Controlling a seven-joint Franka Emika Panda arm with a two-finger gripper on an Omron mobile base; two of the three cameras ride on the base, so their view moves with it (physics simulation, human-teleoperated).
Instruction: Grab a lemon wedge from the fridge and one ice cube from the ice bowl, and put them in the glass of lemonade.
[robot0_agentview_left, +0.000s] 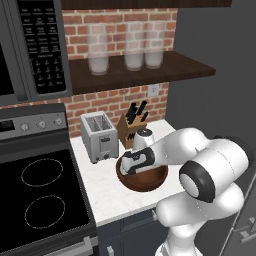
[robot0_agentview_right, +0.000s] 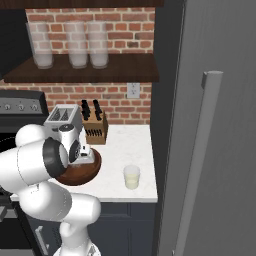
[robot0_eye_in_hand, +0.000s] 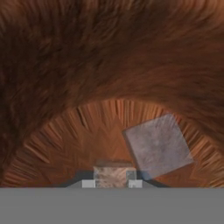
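Observation:
The ice bowl (robot0_agentview_left: 145, 181) (robot0_agentview_right: 82, 172), a wide dark brown wooden bowl, sits on the white counter in front of the toaster. My gripper (robot0_eye_in_hand: 112, 183) reaches down inside it, shut on an ice cube (robot0_eye_in_hand: 113, 174) that shows pale between the fingertips. Another ice cube (robot0_eye_in_hand: 157, 146) lies loose on the bowl's floor just beside it. The glass of lemonade (robot0_agentview_right: 131, 176) stands on the counter to the right of the bowl, near the front edge. The fridge (robot0_agentview_right: 215, 125) rises dark grey at the right, its door closed. The lemon wedge is out of view.
A silver toaster (robot0_agentview_left: 100, 136) and a knife block (robot0_agentview_left: 131, 127) stand behind the bowl against the brick wall. Frosted jars (robot0_agentview_left: 125, 50) line the shelf above. A black stove (robot0_agentview_left: 35, 195) lies to the left. The fridge's long bar handle (robot0_agentview_right: 200, 150) juts out.

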